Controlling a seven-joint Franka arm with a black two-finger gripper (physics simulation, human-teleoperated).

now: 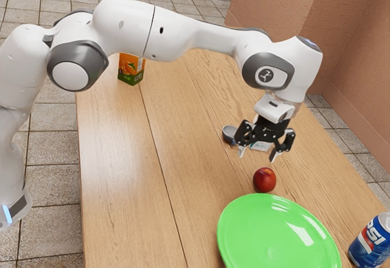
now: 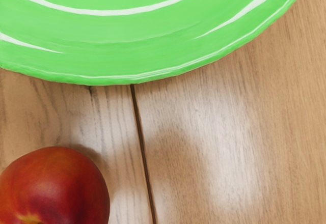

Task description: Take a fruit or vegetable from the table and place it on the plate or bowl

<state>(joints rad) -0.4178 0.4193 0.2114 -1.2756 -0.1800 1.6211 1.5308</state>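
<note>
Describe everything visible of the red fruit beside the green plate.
The red fruit is round, smooth and glossy, deep red with an orange-yellow patch low on one side. It rests whole on the wooden table, close to the rim of the green plate but apart from it. The open tool hangs nearby, not touching it.

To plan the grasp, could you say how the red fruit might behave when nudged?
The red fruit looks round, so a nudge would probably roll it. Its smooth skin might slip in the tool. It sits plump, so probably firm.
</note>
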